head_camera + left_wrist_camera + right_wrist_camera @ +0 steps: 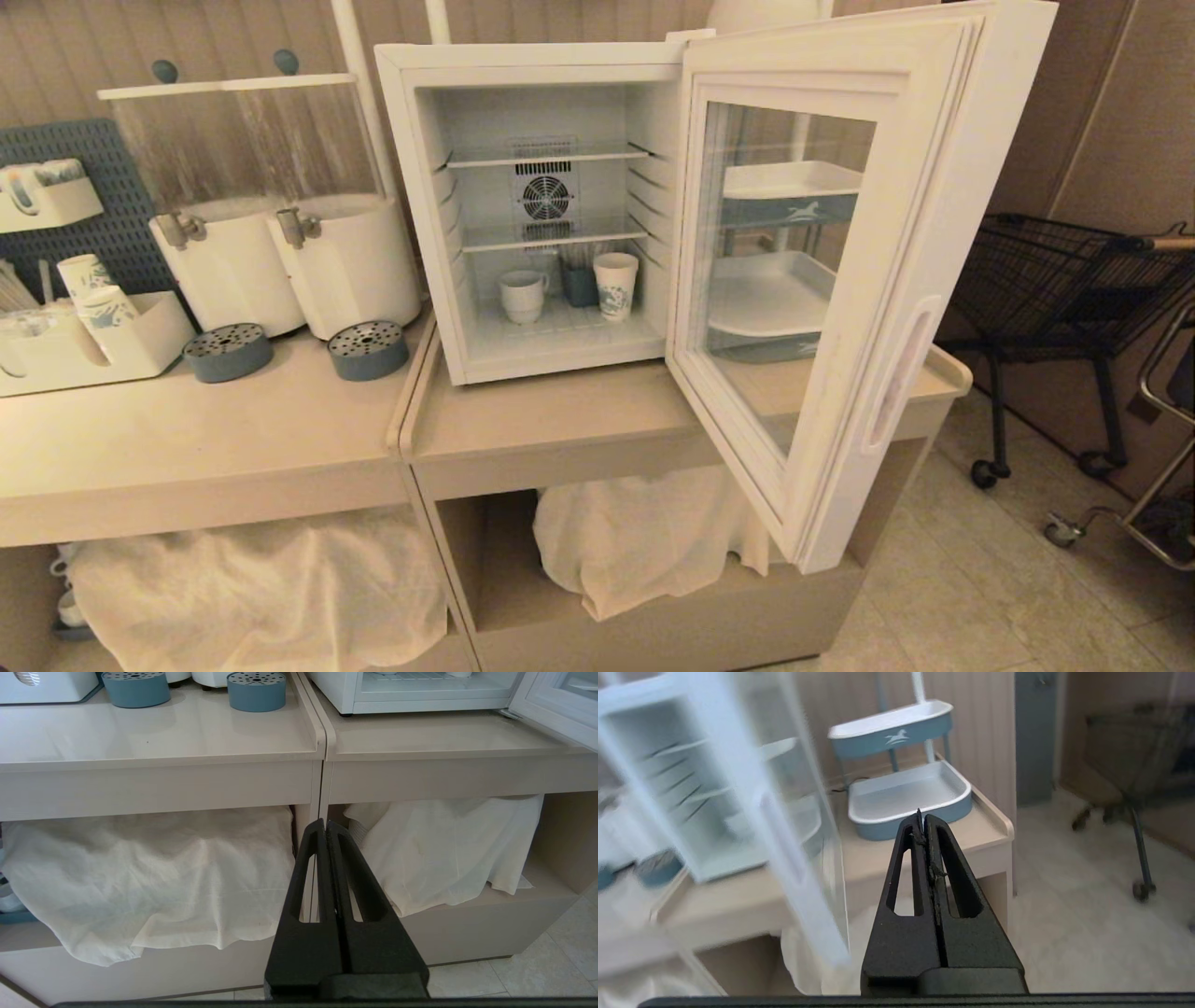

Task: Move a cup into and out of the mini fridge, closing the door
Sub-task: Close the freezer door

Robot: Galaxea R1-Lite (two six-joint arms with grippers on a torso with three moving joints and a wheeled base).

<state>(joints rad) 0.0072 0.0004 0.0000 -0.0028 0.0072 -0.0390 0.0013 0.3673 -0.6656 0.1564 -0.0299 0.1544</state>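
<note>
head view shows the mini fridge standing on a beige counter with its door swung wide open toward the robot's right, the glass window facing outward. on the fridge's floor, under the lower wire shelf, sits the cup, small, white and upright, toward the left side; just beside it to the right stand a dark blue cup further back and a taller blue-printed paper cup, all three apart from one another. a small fan grille shows on the back wall. to the left of the fridge, two white drink dispensers stand on a second counter, each with a round blue drip tray in front. white cloths hang over the shelves below. neither arm appears in the head view. left wrist view shows the left gripper with its fingers pressed together, empty, low in front of the seam between the two counters. right wrist view shows the right gripper likewise pressed together and empty, near the open door's edge, pointing toward a blue-and-white tiered tray on the counter's far end.
</note>
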